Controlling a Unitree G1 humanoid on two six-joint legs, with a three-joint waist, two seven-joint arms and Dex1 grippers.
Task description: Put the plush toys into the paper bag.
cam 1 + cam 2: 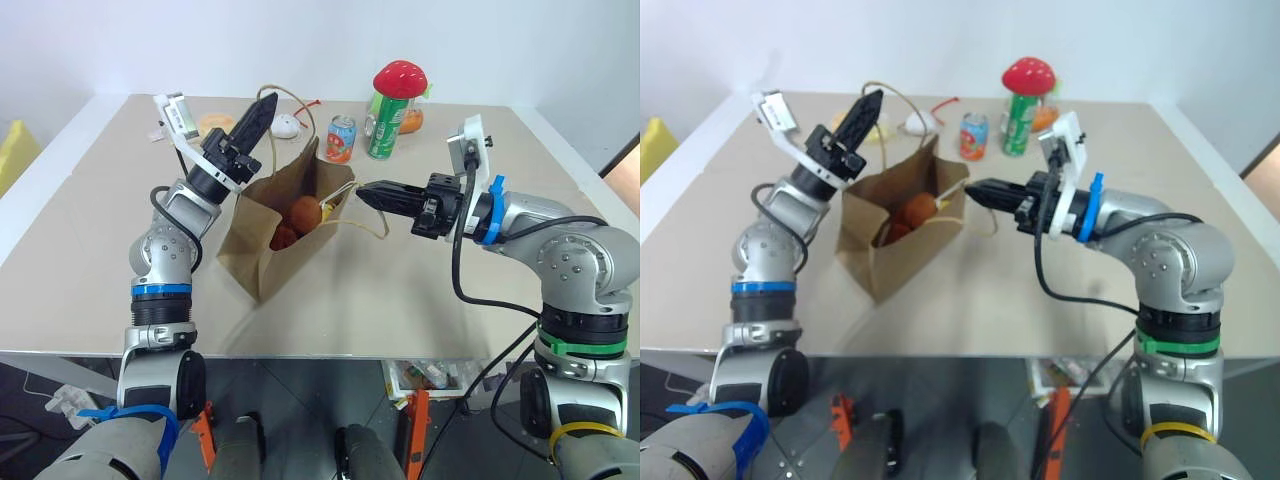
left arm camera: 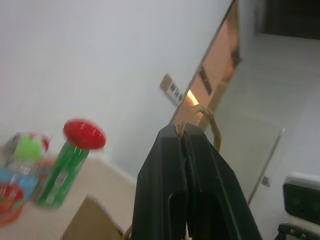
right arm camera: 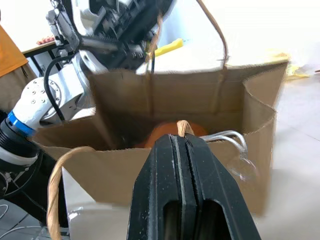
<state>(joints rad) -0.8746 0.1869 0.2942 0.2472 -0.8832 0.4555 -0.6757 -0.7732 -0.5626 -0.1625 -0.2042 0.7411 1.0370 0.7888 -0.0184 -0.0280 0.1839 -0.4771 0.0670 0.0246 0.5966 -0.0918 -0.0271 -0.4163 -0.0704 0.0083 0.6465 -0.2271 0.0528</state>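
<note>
The brown paper bag (image 1: pixel 262 225) stands open in the middle of the table. A reddish-brown plush toy (image 1: pixel 303 213) lies inside it, seen also past the rim (image 3: pixel 167 131). Beside that toy shows a small yellow patch (image 1: pixel 325 210); I cannot tell what it belongs to. My left gripper (image 1: pixel 266 104) is raised over the bag's far side, shut on one loop handle (image 2: pixel 200 112). My right gripper (image 1: pixel 362 194) points level at the bag's near-right rim, shut on the other handle (image 3: pixel 184 127).
Behind the bag stand a small soda can (image 1: pixel 341 138) and a green can (image 1: pixel 385 125) topped by a red mushroom-capped toy (image 1: pixel 399 77). A small white toy with a red tail (image 1: pixel 287 126) and an orange-white item (image 1: pixel 214 123) lie at the back.
</note>
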